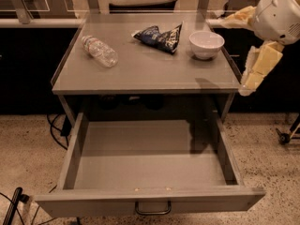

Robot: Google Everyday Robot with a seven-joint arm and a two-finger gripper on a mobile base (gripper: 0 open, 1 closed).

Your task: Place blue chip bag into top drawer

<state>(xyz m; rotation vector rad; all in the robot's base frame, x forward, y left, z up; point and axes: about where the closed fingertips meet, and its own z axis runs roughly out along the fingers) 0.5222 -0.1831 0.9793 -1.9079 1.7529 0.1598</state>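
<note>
I see my hand (238, 53) off the worktop's (154, 71) right edge, spread wide and holding nothing. The blue chip bag (158, 35) lies at the back of the worktop, between a water bottle (99, 51) and a white bowl (206, 43). The top drawer (150, 199) below stands pulled out.

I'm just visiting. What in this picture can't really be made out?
All in the camera view:
- Gripper, hanging right of the table: the arm above it is cut off by the top right corner.
- Blue chip bag on the table: print too fine to read.
- Water bottle: whether it holds water cannot be told.
- Space under the table, behind the open top drawer: lost in shadow.
</note>
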